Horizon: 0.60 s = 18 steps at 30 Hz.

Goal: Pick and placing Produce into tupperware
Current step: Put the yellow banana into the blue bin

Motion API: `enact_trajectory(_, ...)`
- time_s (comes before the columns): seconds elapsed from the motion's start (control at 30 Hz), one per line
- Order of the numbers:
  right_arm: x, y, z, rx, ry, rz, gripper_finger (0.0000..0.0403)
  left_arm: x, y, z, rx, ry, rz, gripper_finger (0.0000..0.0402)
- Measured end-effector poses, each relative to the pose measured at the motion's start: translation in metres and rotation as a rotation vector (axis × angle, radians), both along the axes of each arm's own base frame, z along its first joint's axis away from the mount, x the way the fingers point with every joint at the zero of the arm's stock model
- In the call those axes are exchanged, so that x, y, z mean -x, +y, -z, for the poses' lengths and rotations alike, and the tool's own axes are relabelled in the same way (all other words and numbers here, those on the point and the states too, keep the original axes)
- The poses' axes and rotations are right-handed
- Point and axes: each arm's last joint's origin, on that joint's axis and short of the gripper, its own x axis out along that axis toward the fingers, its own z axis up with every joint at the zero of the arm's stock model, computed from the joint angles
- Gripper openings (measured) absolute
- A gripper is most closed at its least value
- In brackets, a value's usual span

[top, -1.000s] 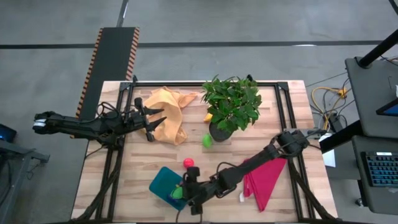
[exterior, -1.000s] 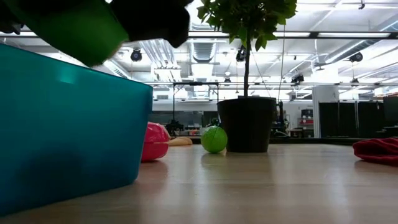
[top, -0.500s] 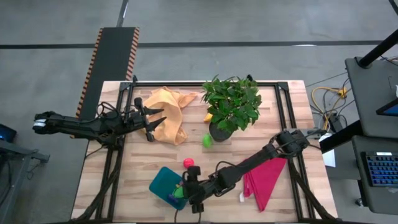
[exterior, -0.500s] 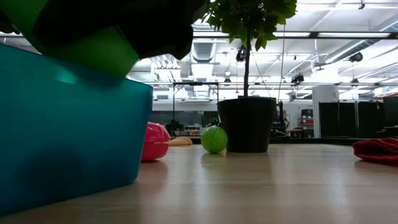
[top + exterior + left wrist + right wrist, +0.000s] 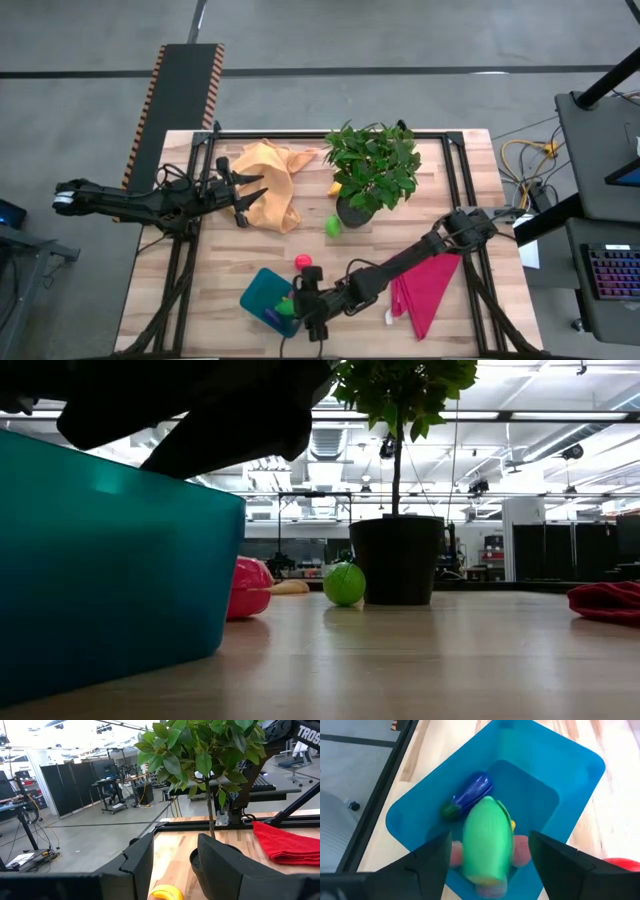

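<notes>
The teal tupperware [image 5: 265, 297] sits near the tabletop's [image 5: 230, 255] front edge, at about 7 o'clock from the potted plant [image 5: 372, 166], turned diagonally to that edge. In the right wrist view it holds a purple eggplant [image 5: 471, 790] with a green stem end, lying on the tub floor with its long axis slanted across the tub, and a light green oblong vegetable [image 5: 487, 837] between the fingers, its long axis running roughly along the tub's length; something pinkish shows on either side of it, too blurred to name.

The right hand [image 5: 300, 306] hangs over the tub's 3 o'clock rim, its fingers [image 5: 562, 857] spread wide with gaps to either side of the green piece, not pinching it.

Outside the tub, a red piece [image 5: 303, 262] lies just at its 1 o'clock corner, a green ball [image 5: 333, 226] rests against the plant pot at 7 o'clock, and a yellow banana [image 5: 166, 893] lies by the pot.

The left hand [image 5: 248, 193] waits over the orange-yellow cloth [image 5: 272, 182], fingers part open and empty
</notes>
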Motion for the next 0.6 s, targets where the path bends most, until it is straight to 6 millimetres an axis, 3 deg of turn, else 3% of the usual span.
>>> enact_trajectory(0.1,0.002,-0.001,-0.011,-0.001,-0.018,-0.007,0.0246,0.0,0.0,0.0,0.0,0.0,0.0,0.014)
enact_trajectory(0.33,0.02,-0.004,-0.056,0.045,-0.057,-0.077,0.0219,0.0,0.0,0.0,0.0,0.001,0.0,0.014)
enact_trajectory(0.6,0.073,-0.007,-0.091,0.043,-0.08,-0.14,0.02,0.0,0.0,0.002,0.0,0.017,0.001,0.014)
